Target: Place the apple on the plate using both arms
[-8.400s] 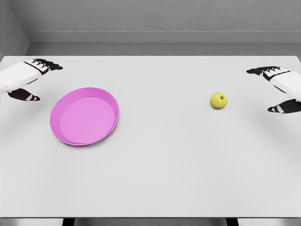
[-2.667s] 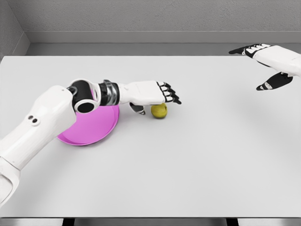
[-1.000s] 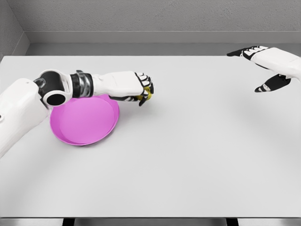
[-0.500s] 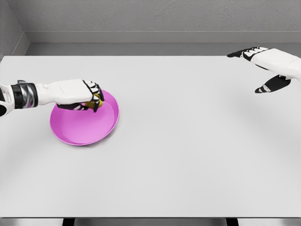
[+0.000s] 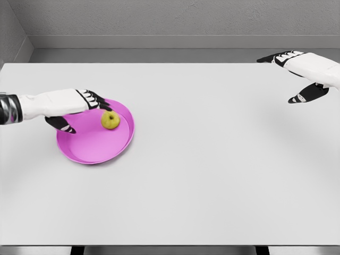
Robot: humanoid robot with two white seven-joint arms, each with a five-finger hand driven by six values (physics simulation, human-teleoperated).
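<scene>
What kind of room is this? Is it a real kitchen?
Probably not. It looks like a computer-made test room: a bare white table, plain grey wall, one yellow-green apple in a round pink plate, and a white robot left hand.

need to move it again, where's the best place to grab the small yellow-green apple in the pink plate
Probably around the widest part of the small yellow-green apple, coming from above. It sits stem up inside the round pink plate, whose raised rim hampers a low sideways reach. The open left hand is closest.
</scene>
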